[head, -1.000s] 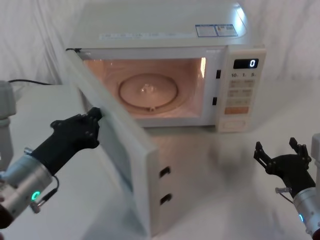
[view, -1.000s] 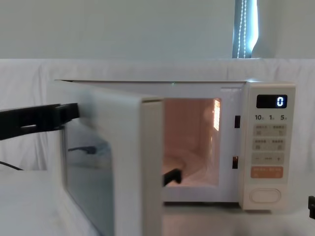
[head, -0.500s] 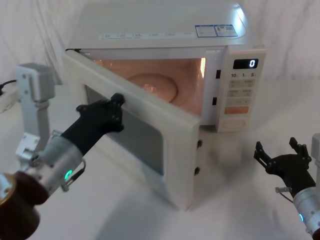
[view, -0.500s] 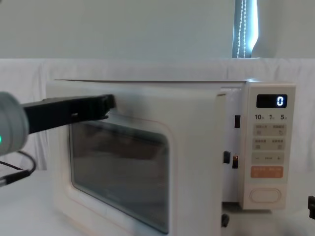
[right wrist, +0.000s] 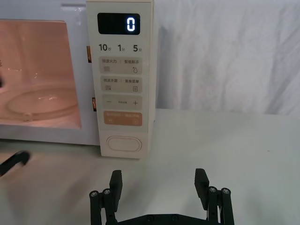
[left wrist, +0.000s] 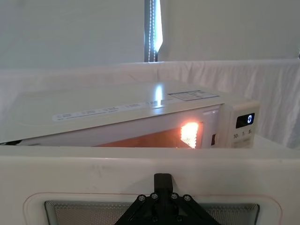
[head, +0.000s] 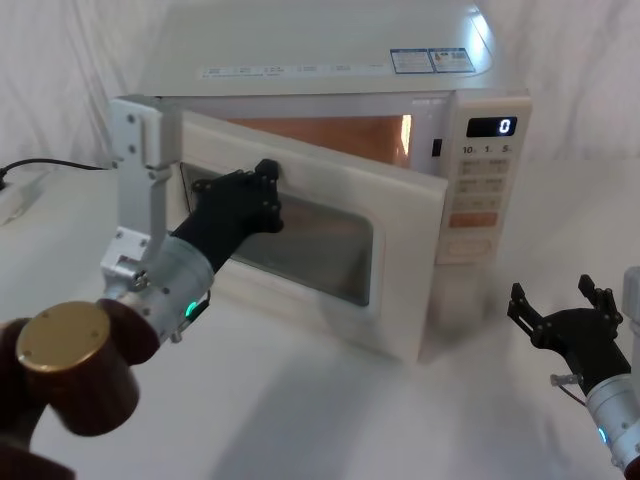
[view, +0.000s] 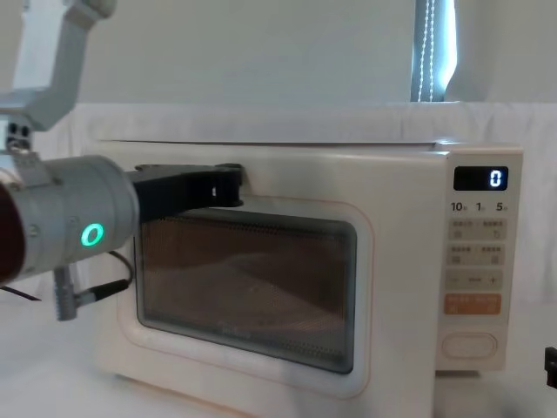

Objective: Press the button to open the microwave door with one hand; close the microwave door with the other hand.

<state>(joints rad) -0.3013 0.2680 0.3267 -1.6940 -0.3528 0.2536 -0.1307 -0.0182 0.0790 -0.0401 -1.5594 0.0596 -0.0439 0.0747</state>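
Microwave door [head: 395,270] — smooth cream plastic, dark meshed glass; left hand [head: 262,190] — matt black.

Microwave door [head: 330,250] ajar, blocks cavity; table [head: 480,400] before button [right wrist: 123,143] free.

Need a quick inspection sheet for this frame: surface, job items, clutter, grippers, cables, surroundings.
Surface: white table.
Job's things: microwave door ajar, interior light on; button unpressed, display reads 0.
Clutter: white plug block at the table's far left edge.
Grippers: left gripper pressed against the door's upper front; right gripper open, low on the table in front of the control panel, touching nothing.
Cables: black cable on the table at far left.
Surroundings: white cloth backdrop.
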